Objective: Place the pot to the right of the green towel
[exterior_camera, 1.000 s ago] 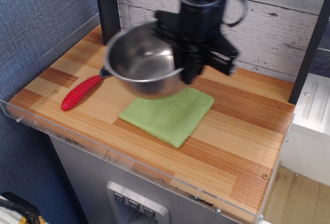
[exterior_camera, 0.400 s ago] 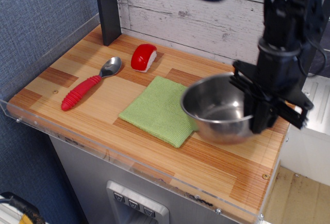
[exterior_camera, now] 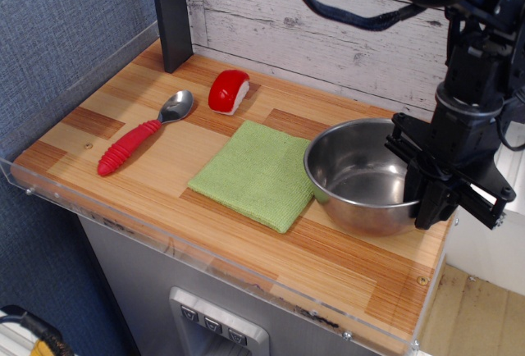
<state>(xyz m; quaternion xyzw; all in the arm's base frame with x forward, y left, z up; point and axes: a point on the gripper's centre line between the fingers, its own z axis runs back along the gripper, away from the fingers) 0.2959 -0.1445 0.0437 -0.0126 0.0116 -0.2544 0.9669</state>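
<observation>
Claw (exterior_camera: 432,196) pointing down (vertical wrist), clamped on rim.

Robot arm all black, matte finish. Thick rounded housing at top of frame. Black cables loop from housing, one sagging in wide curve against pale plank wall. Below it, narrower blocky wrist section with flat panels. Gripper (exterior_camera: 435,204) black, wide angular crossbar, slim black fingers (exterior_camera: 428,208) beneath. Small pale patch on crossbar's outer end. Markings and screws too dark to make out.

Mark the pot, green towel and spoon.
pot (exterior_camera: 361,184): the only view, inner wall.
green towel (exterior_camera: 254,175): the only view, centre of cloth.
spoon (exterior_camera: 131,146): the only view, red handle.
</observation>
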